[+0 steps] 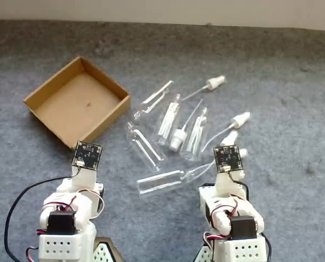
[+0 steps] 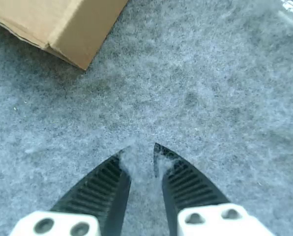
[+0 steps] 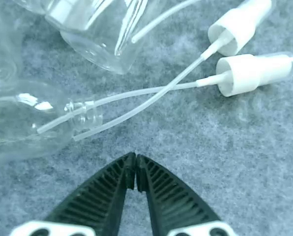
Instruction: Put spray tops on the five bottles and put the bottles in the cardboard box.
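Grey felt tabletop, both arms parked at the near edge.

Left gripper: jaws slightly apart, narrow gap with bare felt showing through it, nothing held, nothing touched. It points at the felt near one corner of the cardboard box.

Right gripper: jaws clenched tip to tip, empty. No contact with any part.

Just ahead of its tips lies a clear bottle on its side, neck toward the gripper. Two spray tops lie farther out, close together but apart: upper spray top and lower spray top. Their dip tubes cross. The lower top's tube runs into the bottle neck with the head well outside, not seated. The upper top's tube ends beside the neck. Can't tell whether it touches.

From the high view, the box sits open at far left with nothing inside. The bottle cluster lies on its side between the box and the right arm's side, bottles just beside one another. One more loose spray top lies on the cluster's far side.
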